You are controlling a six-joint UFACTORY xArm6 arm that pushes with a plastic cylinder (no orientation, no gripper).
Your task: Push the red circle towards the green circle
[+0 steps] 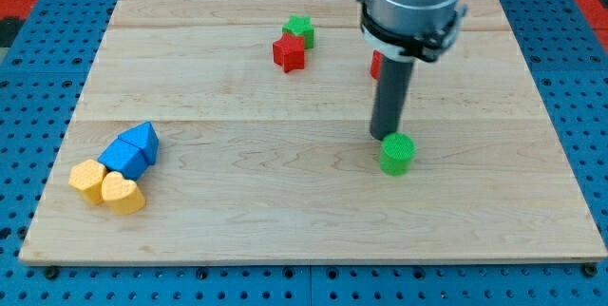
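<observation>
The green circle [397, 154] lies right of the board's middle. My tip [384, 137] rests on the board just above and left of it, close to or touching its edge. A small piece of a red block [376, 64], likely the red circle, shows behind the rod's left side higher up; most of it is hidden by the arm. It lies well above the green circle.
A red star [289, 53] and a green star [300, 29] sit together at the top centre. Two blue blocks [131, 149] and two yellow blocks [106, 187] cluster at the lower left. The wooden board [285, 230] lies on a blue pegboard.
</observation>
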